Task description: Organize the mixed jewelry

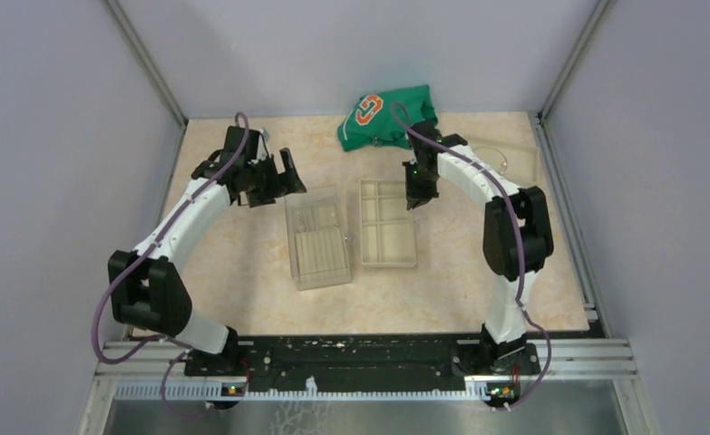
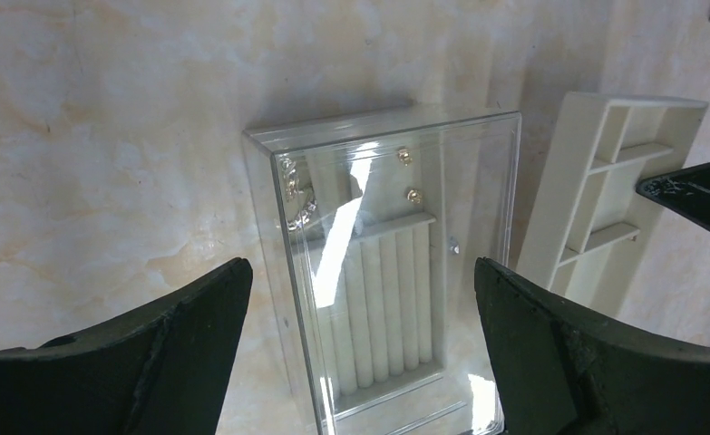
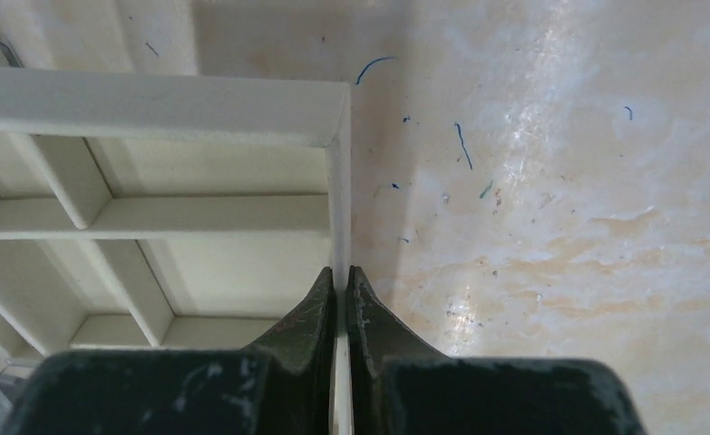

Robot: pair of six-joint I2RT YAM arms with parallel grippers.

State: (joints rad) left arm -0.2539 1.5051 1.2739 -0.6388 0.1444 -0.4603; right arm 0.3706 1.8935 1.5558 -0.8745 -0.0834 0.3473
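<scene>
Tiny silvery jewelry pieces (image 2: 413, 195) lie inside the clear plastic box (image 2: 396, 263), under its closed lid, near its far end; rolled ring slots fill its middle. My left gripper (image 2: 360, 272) is open and empty, hovering above the box's left end (image 1: 278, 177). My right gripper (image 3: 340, 272) is shut on the right wall of the beige compartmented tray (image 3: 151, 217), at its far right corner (image 1: 419, 198). A thin silvery wire hoop (image 1: 499, 156) shows faintly on a second beige tray at the back right.
The clear box (image 1: 319, 237) and the gripped tray (image 1: 387, 227) lie side by side mid-table. A green cloth bag (image 1: 387, 118) lies at the back. The second beige tray (image 1: 523, 168) sits by the right wall. Small blue marks dot the tabletop (image 3: 532, 181).
</scene>
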